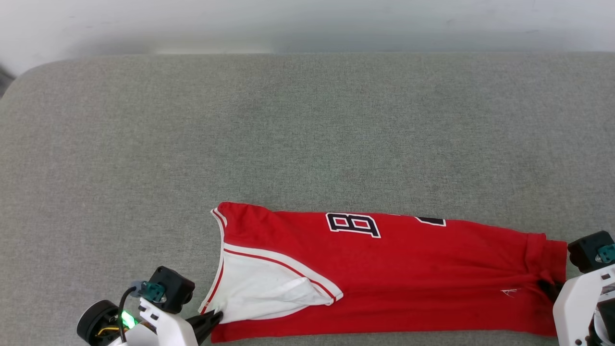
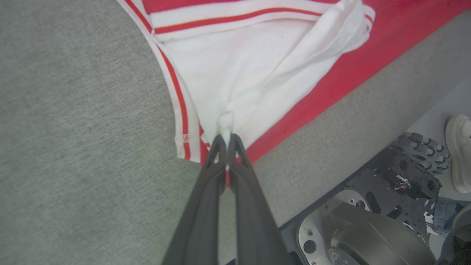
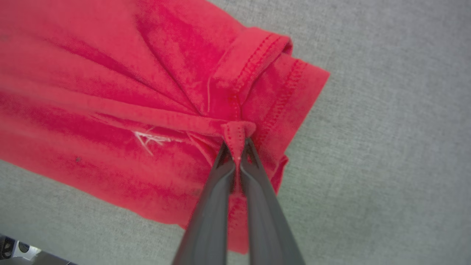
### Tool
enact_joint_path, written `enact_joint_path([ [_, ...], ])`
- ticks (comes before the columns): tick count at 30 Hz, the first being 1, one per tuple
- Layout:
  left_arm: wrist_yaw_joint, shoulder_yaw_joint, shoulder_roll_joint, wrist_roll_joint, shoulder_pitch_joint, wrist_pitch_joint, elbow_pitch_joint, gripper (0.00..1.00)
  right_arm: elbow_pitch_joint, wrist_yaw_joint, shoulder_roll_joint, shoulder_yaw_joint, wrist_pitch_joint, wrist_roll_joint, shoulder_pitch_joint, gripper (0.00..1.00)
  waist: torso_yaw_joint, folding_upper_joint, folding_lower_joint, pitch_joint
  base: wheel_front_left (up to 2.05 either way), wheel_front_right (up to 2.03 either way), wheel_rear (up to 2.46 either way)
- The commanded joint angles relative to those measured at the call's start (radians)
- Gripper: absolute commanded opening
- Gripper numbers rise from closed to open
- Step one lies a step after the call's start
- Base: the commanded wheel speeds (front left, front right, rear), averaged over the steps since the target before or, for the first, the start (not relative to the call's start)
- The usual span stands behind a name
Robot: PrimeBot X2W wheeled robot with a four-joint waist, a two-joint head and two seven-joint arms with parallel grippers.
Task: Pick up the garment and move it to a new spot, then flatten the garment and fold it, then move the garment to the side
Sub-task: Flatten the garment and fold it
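Note:
The garment (image 1: 394, 278), a red jersey with a white sleeve, striped trim and black white-outlined letters, lies folded into a long band near the front edge of the grey surface. At its left end my left gripper (image 1: 216, 318) is shut on a pinch of the white sleeve cloth (image 2: 225, 127). At its right end my right gripper (image 1: 547, 287) is shut on a pinch of red fabric by the stitched hem (image 3: 237, 136). The garment (image 3: 110, 110) creases toward that pinch.
The grey fabric surface (image 1: 307, 125) stretches wide and bare behind the garment, with a pale wall beyond. In the left wrist view, the robot's dark wheeled base (image 2: 397, 191) and a person's white shoe (image 2: 460, 151) sit past the surface's front edge.

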Motion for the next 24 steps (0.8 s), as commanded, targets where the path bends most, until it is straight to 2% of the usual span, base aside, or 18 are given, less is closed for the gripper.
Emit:
enact_joint_path([
  [1,-0.007,-0.004,-0.014,0.006,-0.012,-0.009,0.017,0.00,0.014,-0.001,0.000,0.009,-0.018,0.005,-0.003,0.48,0.001,0.0000,0.0001,-0.002,0.00,0.00,0.00],
  [2,-0.010,-0.008,-0.017,0.008,-0.013,-0.011,0.025,0.37,0.019,-0.001,0.001,0.017,-0.028,0.007,-0.006,1.00,0.001,0.0000,0.0001,-0.005,0.00,0.00,0.00],
  [3,-0.007,-0.010,-0.021,0.007,-0.011,-0.012,0.036,0.86,0.023,-0.001,0.001,0.025,-0.035,0.013,-0.008,1.00,0.000,0.0000,0.0001,-0.009,0.00,0.00,0.00],
  [4,-0.005,-0.012,-0.027,0.003,-0.007,-0.012,0.046,1.00,0.027,-0.001,0.001,0.032,-0.038,0.019,-0.009,1.00,-0.001,0.0000,0.0001,-0.014,0.00,0.00,0.00],
  [8,0.007,0.005,-0.044,0.004,-0.002,-0.051,0.064,1.00,0.018,-0.001,-0.008,0.039,-0.055,0.040,-0.016,1.00,-0.006,0.0000,0.0001,-0.042,0.00,0.00,0.00],
  [14,0.032,0.049,-0.061,0.009,0.005,-0.144,0.050,1.00,-0.045,-0.001,0.021,-0.006,-0.057,0.098,-0.026,1.00,-0.019,0.0000,0.0001,-0.076,0.00,0.00,0.00],
  [17,0.060,0.096,-0.086,0.021,0.002,-0.245,0.034,1.00,-0.083,-0.001,0.038,-0.053,-0.057,0.098,-0.022,1.00,-0.023,0.0000,0.0001,-0.087,0.00,0.00,0.00],
  [21,0.111,0.169,-0.124,0.052,0.020,-0.414,0.042,1.00,-0.112,-0.001,0.099,-0.135,-0.037,0.096,0.000,1.00,-0.026,0.0000,0.0001,-0.094,0.00,0.00,0.00],
  [24,0.151,0.214,-0.147,0.085,0.036,-0.537,0.060,1.00,-0.118,-0.001,0.152,-0.195,-0.019,0.054,0.025,1.00,-0.026,0.0000,0.0001,-0.096,0.00,0.00,0.00],
])
